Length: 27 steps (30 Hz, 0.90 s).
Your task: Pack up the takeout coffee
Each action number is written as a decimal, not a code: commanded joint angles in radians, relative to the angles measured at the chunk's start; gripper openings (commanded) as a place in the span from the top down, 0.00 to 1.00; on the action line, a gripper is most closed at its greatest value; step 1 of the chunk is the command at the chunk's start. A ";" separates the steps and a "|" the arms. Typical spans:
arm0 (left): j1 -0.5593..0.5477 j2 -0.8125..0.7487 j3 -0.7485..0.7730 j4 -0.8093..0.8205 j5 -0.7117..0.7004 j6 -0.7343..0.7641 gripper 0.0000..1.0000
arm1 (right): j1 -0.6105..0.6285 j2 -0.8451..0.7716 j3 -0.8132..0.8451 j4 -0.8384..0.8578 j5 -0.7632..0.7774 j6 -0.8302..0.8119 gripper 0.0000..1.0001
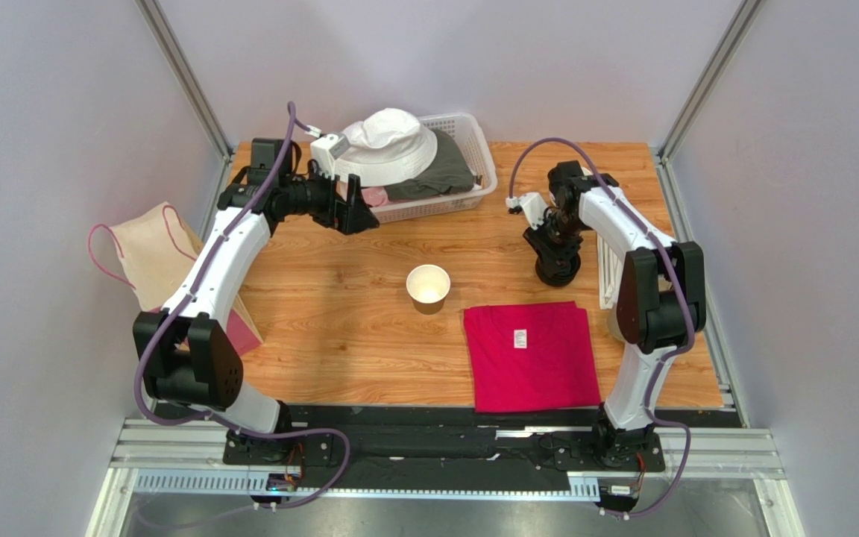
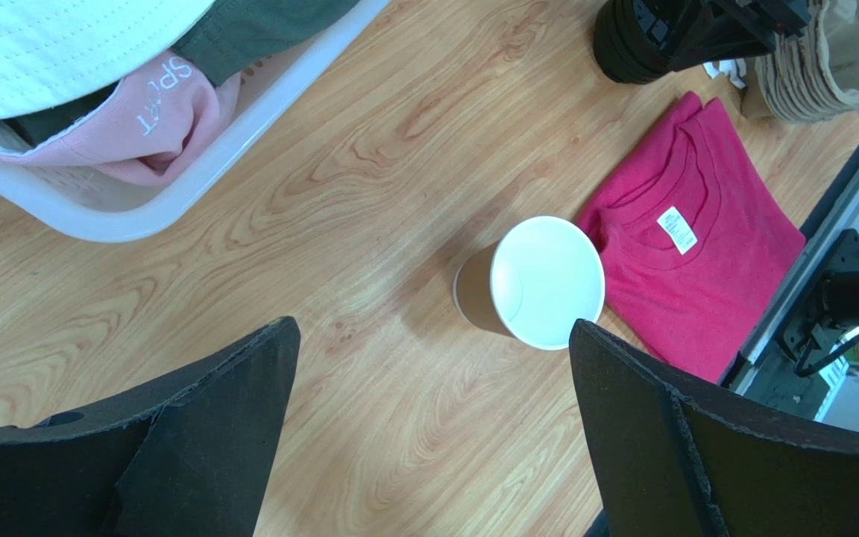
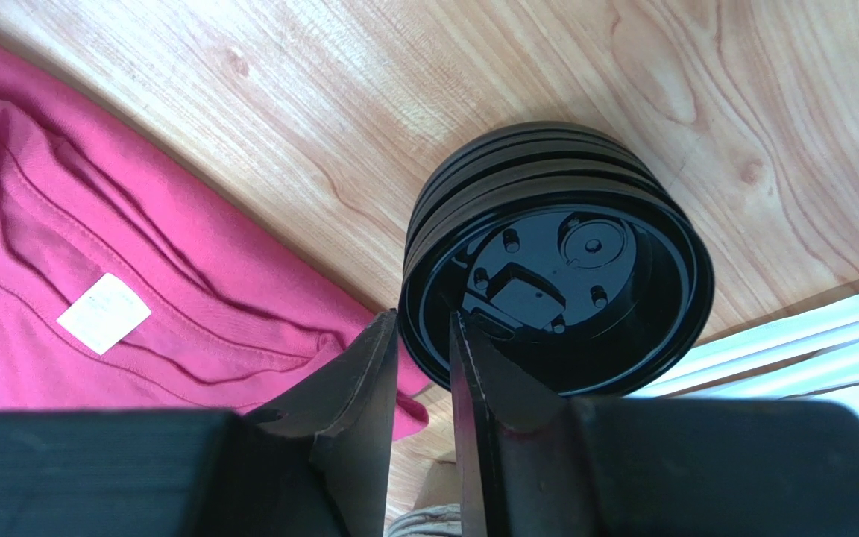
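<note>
No lid-capped cup shows. A single tan paper cup [image 1: 427,284], white inside and without a lid, stands upright mid-table; it also shows in the left wrist view [image 2: 540,282]. My left gripper [image 1: 352,209] hovers open and empty near the basket, up-left of the cup, jaws wide apart [image 2: 434,347]. My right gripper [image 1: 554,237] is at the stack of black lids [image 1: 558,266]. In the right wrist view its fingers [image 3: 423,330] are nearly closed across the rim of the top lid [image 3: 557,257], one inside, one outside.
A folded red shirt [image 1: 529,352] lies front right, next to the lid stack. A white basket [image 1: 479,151] with a white hat [image 1: 389,137] and clothes stands at the back. A tan bag [image 1: 154,255] sits at the left edge. Stacked lidless tan cups [image 2: 821,62] lie at the right.
</note>
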<state>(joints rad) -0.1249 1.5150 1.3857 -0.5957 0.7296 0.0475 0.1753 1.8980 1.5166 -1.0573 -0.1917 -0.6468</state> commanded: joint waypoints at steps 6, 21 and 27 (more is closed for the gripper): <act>-0.005 0.007 0.052 0.004 0.016 0.003 0.01 | -0.003 0.021 0.044 0.010 0.014 -0.019 0.76; -0.005 0.020 0.067 -0.003 0.024 0.020 0.01 | -0.003 -0.020 0.111 -0.073 -0.038 0.021 1.00; -0.005 0.036 0.076 0.000 0.031 0.020 0.01 | -0.008 -0.045 0.122 -0.089 -0.045 0.048 1.00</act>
<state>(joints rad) -0.1249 1.5394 1.4178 -0.6094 0.7330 0.0505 0.1741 1.9102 1.6039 -1.1275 -0.2192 -0.6331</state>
